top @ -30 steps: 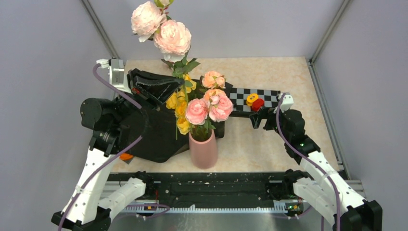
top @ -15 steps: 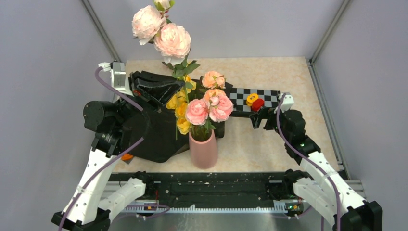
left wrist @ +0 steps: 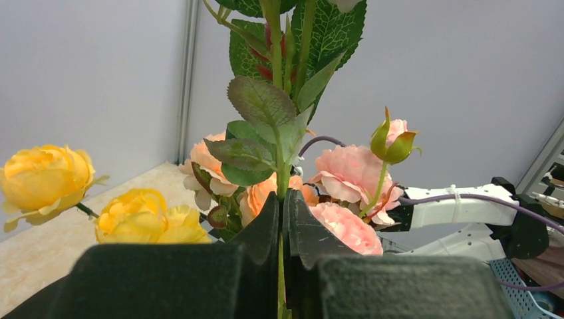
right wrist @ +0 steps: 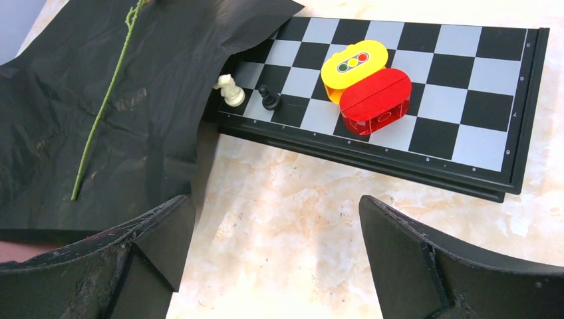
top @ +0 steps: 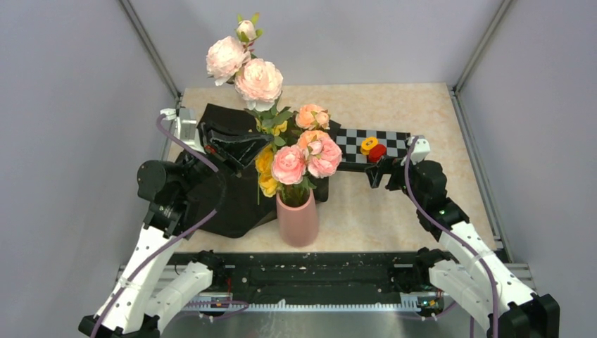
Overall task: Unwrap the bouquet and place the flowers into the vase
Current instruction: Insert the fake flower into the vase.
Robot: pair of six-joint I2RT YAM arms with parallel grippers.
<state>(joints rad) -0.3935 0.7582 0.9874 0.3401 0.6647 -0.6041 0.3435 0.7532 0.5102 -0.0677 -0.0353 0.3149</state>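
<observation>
Left gripper (left wrist: 283,211) is clamped on the flower stem (left wrist: 282,186), which is probably light, flexible and top-heavy; grip below the leaves. Right gripper (right wrist: 274,205) jaws stand apart, empty.

No readable text (chessboard (right wrist: 459,86) marks blurred).

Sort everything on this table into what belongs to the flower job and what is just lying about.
Belongs to the job: pink vase; flowers already in it; pale pink stem pinched in the shut left gripper; black wrapping paper; bare green stem lying on it.

Just lying about: chessboard; yellow block; red block; white chess piece; black pawn.
</observation>
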